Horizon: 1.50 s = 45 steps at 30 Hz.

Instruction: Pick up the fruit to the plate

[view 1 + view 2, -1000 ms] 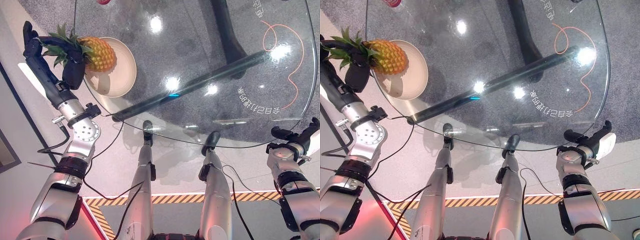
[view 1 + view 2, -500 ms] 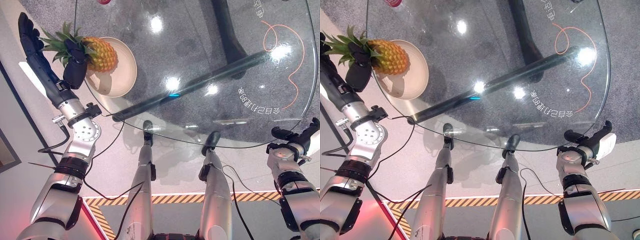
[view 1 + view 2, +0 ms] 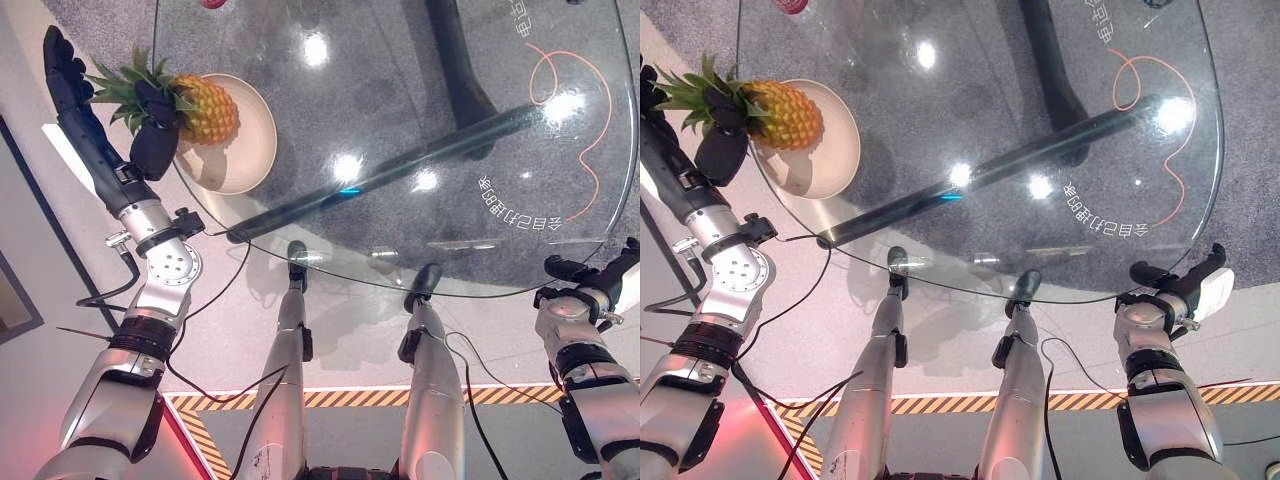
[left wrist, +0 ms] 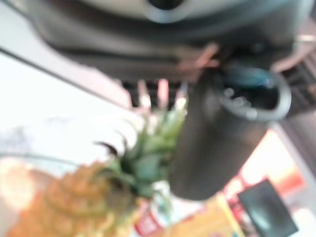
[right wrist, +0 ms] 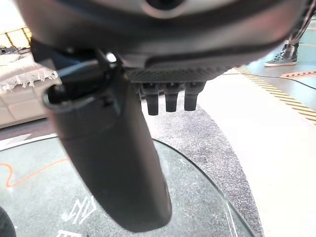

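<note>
Pineapple (image 3: 200,108) is on the plate (image 3: 250,150) at the left edge of the glass table (image 3: 420,130), body lying on its side over the plate's far half, leaves sticking out past the rim toward our left hand (image 3: 152,125). So the placing looks done.

What's left, as we judge it: let go and pull the arm clear. From the head views the thumb lies over the leaves where they meet the fruit, while the fingers (image 3: 58,62) stand out straight on the far side, away from the fruit. We read that as an opened hand with only the thumb touching, though the thumb contact is hard to confirm from above.

Left wrist view adds the close angle: thumb right beside the leaves (image 4: 148,158), too blurry to settle it.

Right hand (image 3: 1180,285) sits idle at the table's near right edge, holding nothing; its wrist view shows the fingers (image 5: 170,101) slightly curled.
</note>
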Available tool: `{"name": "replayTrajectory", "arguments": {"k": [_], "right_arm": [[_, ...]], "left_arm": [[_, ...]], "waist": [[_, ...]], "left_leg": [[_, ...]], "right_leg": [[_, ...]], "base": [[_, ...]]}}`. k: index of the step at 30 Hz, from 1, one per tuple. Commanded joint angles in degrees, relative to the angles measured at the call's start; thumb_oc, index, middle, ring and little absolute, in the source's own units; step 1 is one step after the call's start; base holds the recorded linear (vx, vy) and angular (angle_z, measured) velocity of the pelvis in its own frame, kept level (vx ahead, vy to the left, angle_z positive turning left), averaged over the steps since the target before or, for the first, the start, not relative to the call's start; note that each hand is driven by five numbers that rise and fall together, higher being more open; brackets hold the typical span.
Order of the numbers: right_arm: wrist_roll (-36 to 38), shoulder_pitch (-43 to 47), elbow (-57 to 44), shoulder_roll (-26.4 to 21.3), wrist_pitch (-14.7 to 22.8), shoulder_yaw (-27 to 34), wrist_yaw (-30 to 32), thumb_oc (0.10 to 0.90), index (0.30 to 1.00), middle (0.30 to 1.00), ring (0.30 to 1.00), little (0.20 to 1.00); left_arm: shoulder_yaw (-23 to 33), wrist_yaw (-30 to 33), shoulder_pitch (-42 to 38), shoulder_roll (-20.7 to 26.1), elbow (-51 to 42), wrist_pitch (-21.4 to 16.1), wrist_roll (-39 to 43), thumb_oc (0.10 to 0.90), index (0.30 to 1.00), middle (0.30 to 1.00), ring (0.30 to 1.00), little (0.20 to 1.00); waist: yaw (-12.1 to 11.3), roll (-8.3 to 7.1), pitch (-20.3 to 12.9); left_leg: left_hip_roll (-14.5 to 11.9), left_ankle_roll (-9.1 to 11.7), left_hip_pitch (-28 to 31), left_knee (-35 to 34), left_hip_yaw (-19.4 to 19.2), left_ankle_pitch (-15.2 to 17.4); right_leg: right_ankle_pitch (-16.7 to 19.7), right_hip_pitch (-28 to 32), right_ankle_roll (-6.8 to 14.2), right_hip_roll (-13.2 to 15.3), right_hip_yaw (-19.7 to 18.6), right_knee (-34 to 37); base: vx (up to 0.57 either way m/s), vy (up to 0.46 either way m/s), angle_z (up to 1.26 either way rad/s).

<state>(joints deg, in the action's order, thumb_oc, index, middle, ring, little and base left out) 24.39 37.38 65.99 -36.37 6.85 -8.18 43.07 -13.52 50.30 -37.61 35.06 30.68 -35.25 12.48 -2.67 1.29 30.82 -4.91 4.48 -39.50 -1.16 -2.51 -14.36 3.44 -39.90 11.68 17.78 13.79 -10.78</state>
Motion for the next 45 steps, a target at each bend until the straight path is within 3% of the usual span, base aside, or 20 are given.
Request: {"name": "replayTrajectory", "arguments": {"k": [1, 37, 45], "right_arm": [[1.21, -0.85, 4.91, -5.84, -2.29, 0.75, 1.41, 0.8, 0.9, 0.9, 0.9, 0.9], [0.91, -2.19, 4.78, -5.92, -2.05, 2.1, 1.28, 0.8, 0.9, 0.9, 0.9, 0.9], [1.58, -2.82, 5.32, -5.81, -1.68, 2.28, 0.45, 0.8, 0.9, 0.9, 0.9, 0.9]], "left_arm": [[4.94, 0.86, -1.55, 0.14, -2.77, -5.14, -0.26, 0.8, 0.9, 0.9, 0.9, 0.9], [5.89, -3.36, 2.95, -0.65, -9.94, -6.13, 1.21, 0.8, 0.9, 0.9, 0.9, 0.9], [5.75, -4.92, 3.66, -0.68, -10.45, -5.26, 2.33, 0.8, 0.9, 0.9, 0.9, 0.9]], "waist": [[-1.3, 2.5, -1.03], [-2.66, 2.74, -1.03], [-3.2, 2.24, -1.03]], "left_leg": [[-4.04, 3.3, 2.65, 4.1, 0.65, 7.3], [-3.8, 2.81, 2.71, 4.92, 1.31, 7.31], [-3.69, 2.48, 2.72, 7.97, 2.21, 8.89]], "right_leg": [[4.82, -2.13, 1.45, 0.0, -0.85, -0.04], [4.52, -1.8, 1.4, 0.95, 0.3, -1.61], [2.49, -1.7, 0.82, 1.12, 0.33, -5.2]], "base": [[0.0, 0.0, 0.0], [0.0, 0.0, 0.0], [-0.03, -0.015, 0.02]]}}
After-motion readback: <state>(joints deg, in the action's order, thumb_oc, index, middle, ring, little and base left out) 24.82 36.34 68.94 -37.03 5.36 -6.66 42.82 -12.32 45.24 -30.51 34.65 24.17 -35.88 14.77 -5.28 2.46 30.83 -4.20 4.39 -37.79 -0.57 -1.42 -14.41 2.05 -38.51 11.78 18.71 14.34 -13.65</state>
